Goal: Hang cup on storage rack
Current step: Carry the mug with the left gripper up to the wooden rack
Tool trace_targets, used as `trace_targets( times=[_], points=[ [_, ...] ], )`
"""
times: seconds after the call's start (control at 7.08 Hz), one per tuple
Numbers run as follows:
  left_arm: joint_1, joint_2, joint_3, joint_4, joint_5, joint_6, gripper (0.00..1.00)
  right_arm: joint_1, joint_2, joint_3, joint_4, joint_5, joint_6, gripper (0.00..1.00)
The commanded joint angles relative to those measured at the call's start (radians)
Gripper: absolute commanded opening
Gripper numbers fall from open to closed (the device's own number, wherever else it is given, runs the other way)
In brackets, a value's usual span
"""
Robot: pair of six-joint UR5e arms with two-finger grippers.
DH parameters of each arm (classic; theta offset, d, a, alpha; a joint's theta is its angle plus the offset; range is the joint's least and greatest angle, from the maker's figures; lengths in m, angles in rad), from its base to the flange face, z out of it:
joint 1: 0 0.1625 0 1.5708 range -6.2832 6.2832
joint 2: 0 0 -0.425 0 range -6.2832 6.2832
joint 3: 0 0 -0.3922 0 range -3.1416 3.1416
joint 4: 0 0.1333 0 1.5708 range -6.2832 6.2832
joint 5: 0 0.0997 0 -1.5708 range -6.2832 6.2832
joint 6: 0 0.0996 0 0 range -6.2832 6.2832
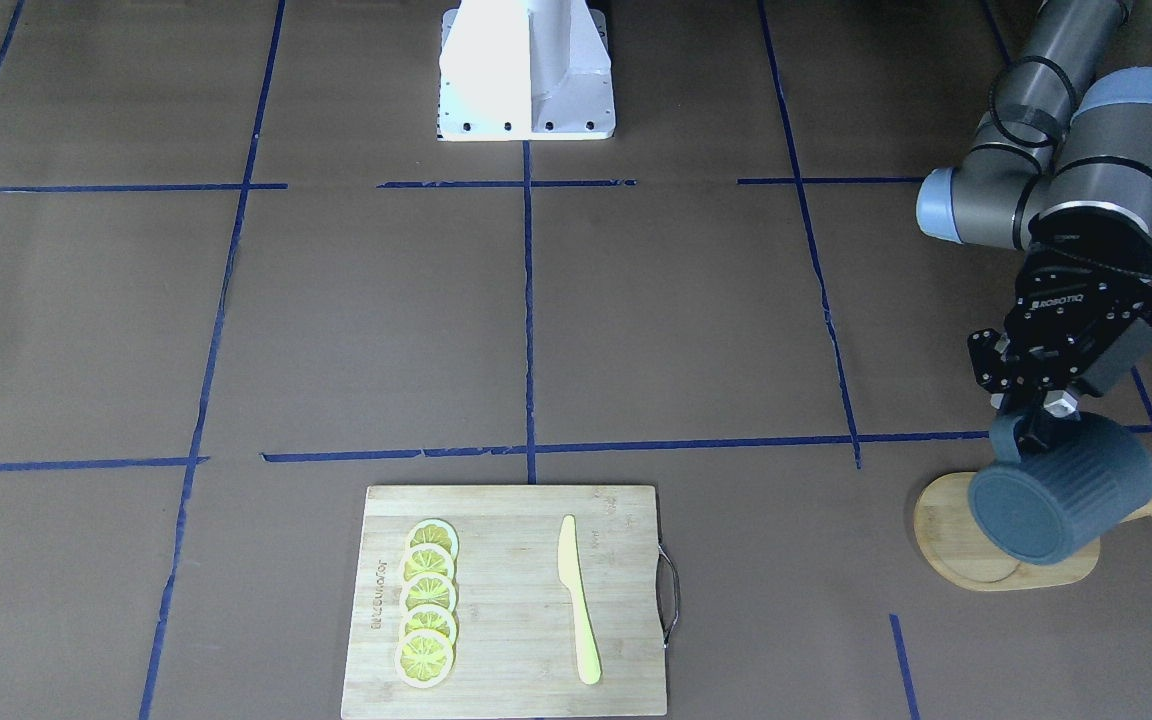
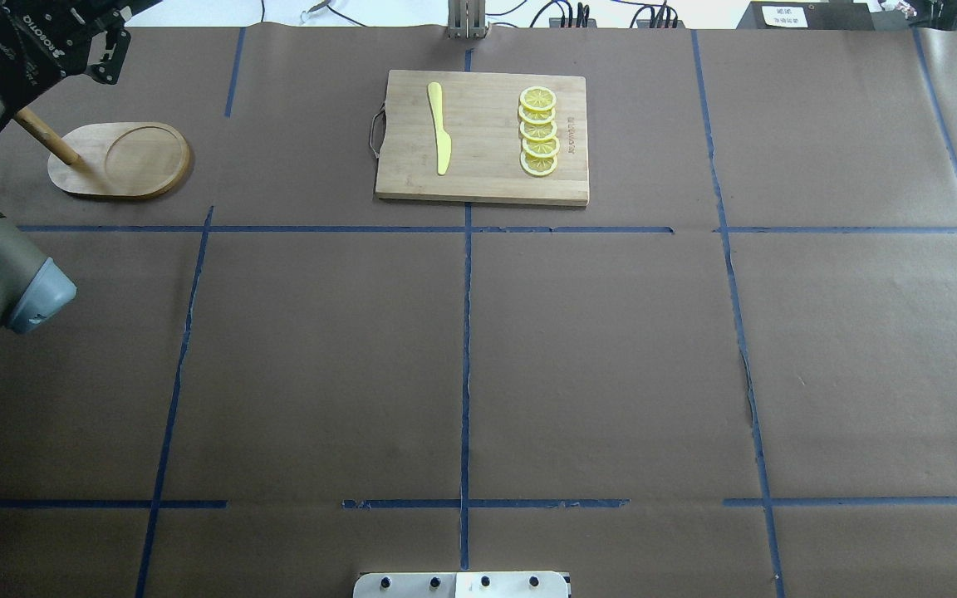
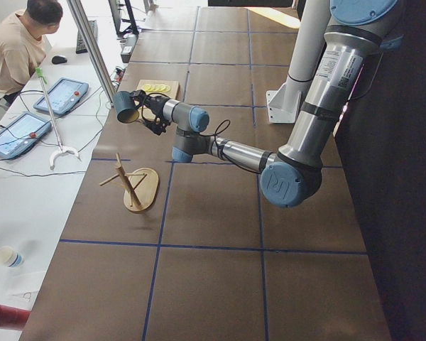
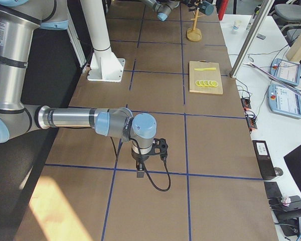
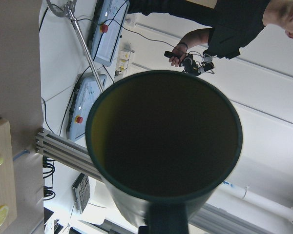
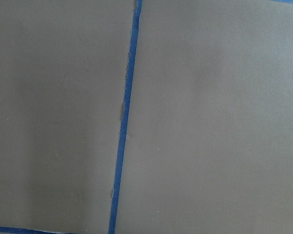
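On the black body of the left tool (image 1: 1039,422) the white word "ROBOTIQ" can be read, and its fingers are closed on the loop handle of the dark blue-grey ribbed cup (image 1: 1066,492). The cup lies on its side in the air, above the oval base of the wooden storage rack (image 1: 944,535). The bamboo cutting board (image 1: 506,560) has a small dark imprint beside the lemon slices (image 1: 427,603), too small to read. The right tool (image 4: 140,170) is low over the brown bench (image 1: 636,330), well apart from the rack; it is wide open.
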Motion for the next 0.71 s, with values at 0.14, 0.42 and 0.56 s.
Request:
trace_targets(
  times=[0.14,0.42,0.56],
  points=[
    [-0.039,0.002,0.195,-0.192,0.002,-0.088,0.09,0.001,-0.001,-0.001,0.0,0.0,0.0,1.0],
    [-0.041,0.009,0.24,-0.258,0.002,-0.1,0.09,0.001,-0.001,-0.001,0.0,-0.002,-0.002,1.0],
    [-0.041,0.015,0.278,-0.309,0.002,-0.104,0.09,0.001,0.001,-0.001,0.002,-0.002,-0.002,1.0]
  ],
)
